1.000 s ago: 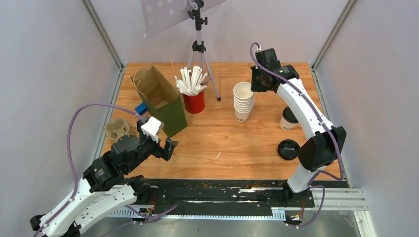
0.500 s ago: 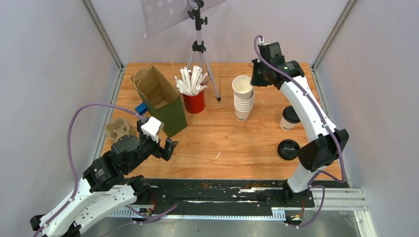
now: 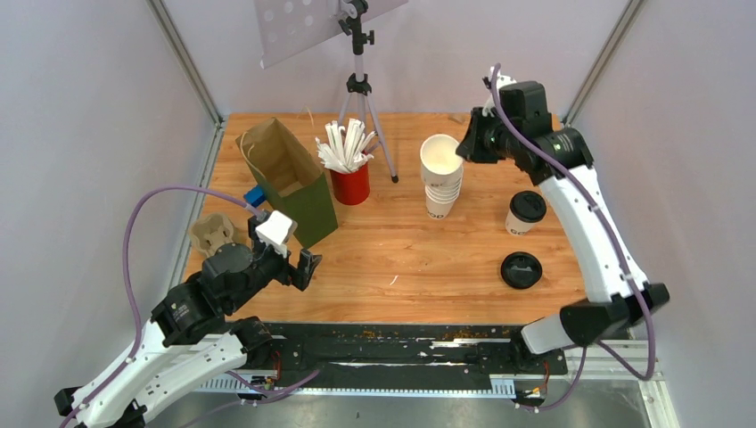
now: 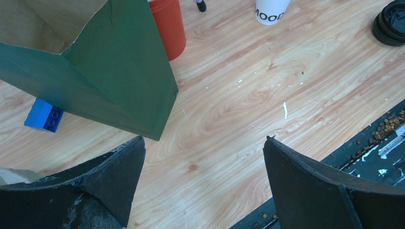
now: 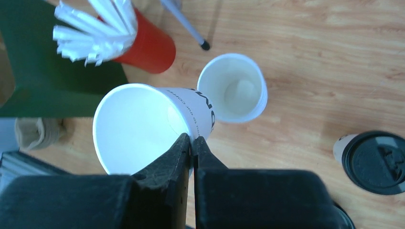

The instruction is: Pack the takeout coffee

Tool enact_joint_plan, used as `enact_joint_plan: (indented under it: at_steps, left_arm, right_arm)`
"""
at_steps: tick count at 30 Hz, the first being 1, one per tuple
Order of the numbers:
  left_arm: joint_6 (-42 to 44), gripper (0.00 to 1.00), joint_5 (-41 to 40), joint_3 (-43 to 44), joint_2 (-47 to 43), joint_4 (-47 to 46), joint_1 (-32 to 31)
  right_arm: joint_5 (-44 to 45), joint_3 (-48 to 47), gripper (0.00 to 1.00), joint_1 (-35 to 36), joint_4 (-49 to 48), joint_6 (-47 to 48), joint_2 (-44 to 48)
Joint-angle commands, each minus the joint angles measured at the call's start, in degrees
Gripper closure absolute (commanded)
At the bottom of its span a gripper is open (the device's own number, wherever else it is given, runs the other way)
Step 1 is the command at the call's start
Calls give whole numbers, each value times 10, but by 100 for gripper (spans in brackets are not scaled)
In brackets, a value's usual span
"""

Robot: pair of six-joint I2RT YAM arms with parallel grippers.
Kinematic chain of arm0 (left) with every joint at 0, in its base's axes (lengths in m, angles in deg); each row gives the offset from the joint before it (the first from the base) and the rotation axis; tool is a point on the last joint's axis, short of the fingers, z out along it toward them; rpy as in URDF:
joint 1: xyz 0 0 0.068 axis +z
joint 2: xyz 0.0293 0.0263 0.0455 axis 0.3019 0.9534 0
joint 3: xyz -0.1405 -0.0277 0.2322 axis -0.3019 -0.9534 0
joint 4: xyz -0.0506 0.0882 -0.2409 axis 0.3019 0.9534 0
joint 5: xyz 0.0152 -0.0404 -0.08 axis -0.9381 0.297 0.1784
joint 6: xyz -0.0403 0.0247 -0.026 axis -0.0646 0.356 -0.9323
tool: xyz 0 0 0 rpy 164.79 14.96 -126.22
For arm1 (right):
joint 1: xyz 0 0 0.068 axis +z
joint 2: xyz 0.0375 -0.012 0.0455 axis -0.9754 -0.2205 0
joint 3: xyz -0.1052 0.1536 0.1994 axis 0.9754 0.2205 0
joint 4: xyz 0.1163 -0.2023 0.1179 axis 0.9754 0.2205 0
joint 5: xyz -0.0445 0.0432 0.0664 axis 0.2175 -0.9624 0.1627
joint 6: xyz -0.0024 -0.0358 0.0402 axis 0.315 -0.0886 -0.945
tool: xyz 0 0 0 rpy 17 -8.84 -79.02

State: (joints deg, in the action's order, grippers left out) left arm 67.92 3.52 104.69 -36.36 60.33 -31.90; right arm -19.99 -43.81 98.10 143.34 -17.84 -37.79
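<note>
The takeout coffee, a small white paper cup with a black lid on it, stands at the right of the table and shows again as the lidded cup in the right wrist view. A second black lid lies loose in front of it. My right gripper is shut on the rim of a lidless white cup, holding it tilted just above the stack of nested cups. Near the front left, my left gripper hangs open over bare wood with nothing between its fingers.
A green paper bag stands open at the left. A red cup of white straws is beside it, and a tripod stands behind. A cardboard cup carrier and a blue brick lie left of the bag.
My right arm rose, lifting the top cup off the stack. The left arm has not moved.
</note>
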Motion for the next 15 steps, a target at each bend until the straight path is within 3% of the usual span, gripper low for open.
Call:
enact_joint_plan:
  at_steps: [1, 6, 15]
  left_arm:
    - [5, 0, -7, 1, 4, -11, -2]
    - [-3, 0, -12, 4, 6, -7, -2]
    - [-63, 0, 39, 36, 28, -3, -2]
  right_arm:
    - [-78, 95, 99, 5, -23, 16, 105]
    - [-80, 259, 98, 61, -64, 10, 206]
    - [4, 489, 97, 207, -178, -53, 312]
